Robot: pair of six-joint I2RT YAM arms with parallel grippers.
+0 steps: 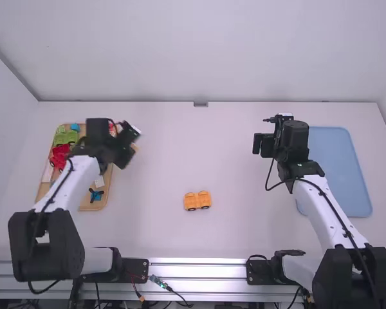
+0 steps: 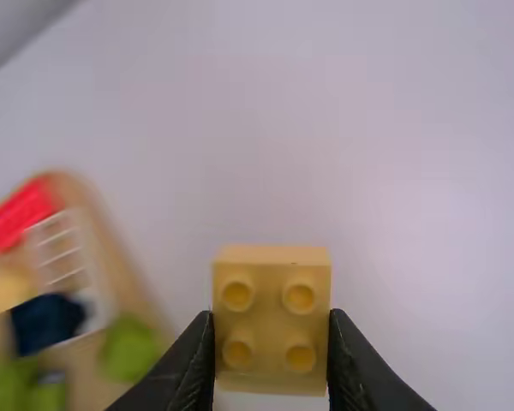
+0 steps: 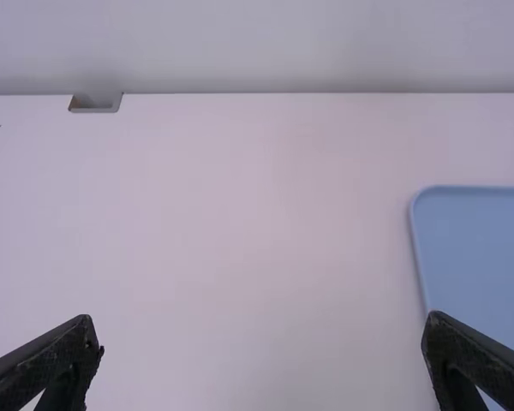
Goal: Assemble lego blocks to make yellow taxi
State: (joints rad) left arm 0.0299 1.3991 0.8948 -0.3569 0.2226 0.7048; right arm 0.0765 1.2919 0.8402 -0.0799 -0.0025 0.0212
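Just right of the parts tray, my left gripper (image 1: 130, 147) is above the table. In the left wrist view this gripper (image 2: 271, 318) is shut on a yellow block (image 2: 271, 330) with a two-by-two face of round studs. Two joined orange-yellow wheeled pieces (image 1: 197, 201) rest on the table near the front middle. My right gripper (image 1: 264, 145) hangs above the table beside the blue tray. Seen from the right wrist, that gripper (image 3: 264, 334) stands open, its fingers wide apart with nothing between them.
A wooden tray (image 1: 85, 206) at the left holds green, red, blue and other parts, partly under the left arm. The blue tray (image 1: 340, 170) lies at the right, partly behind the right arm. A wall rises behind the table's back edge.
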